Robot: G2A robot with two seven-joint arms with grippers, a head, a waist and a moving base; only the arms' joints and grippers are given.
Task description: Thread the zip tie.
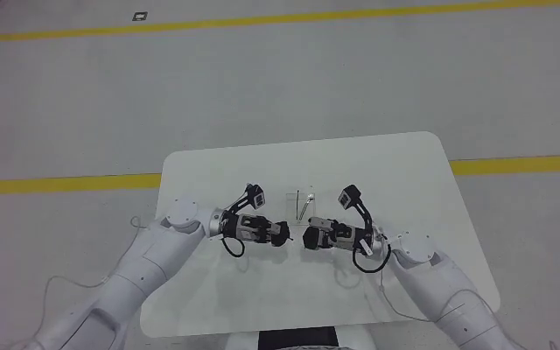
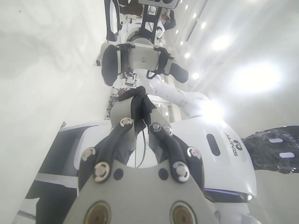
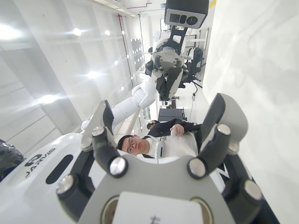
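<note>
A thin dark zip tie (image 1: 302, 206) sits in a small clear holder on the white table (image 1: 411, 175), just beyond the gap between the two grippers. My left gripper (image 1: 281, 234) hovers near the table's middle, pointing toward the other arm. Its black-padded fingers are pressed together, and I see another thin dark zip tie between them (image 2: 135, 97). Facing it a short way off is my right gripper (image 1: 307, 238), open with an empty gap between its fingers (image 3: 162, 102). The left wrist view looks straight at the open right gripper (image 2: 143, 67), and the right wrist view at the shut left gripper (image 3: 167, 93).
The table's far edge (image 1: 306, 144) runs beyond the zip tie. Bare tabletop lies to either side of the arms. Yellow floor lines (image 1: 79, 184) run past the table.
</note>
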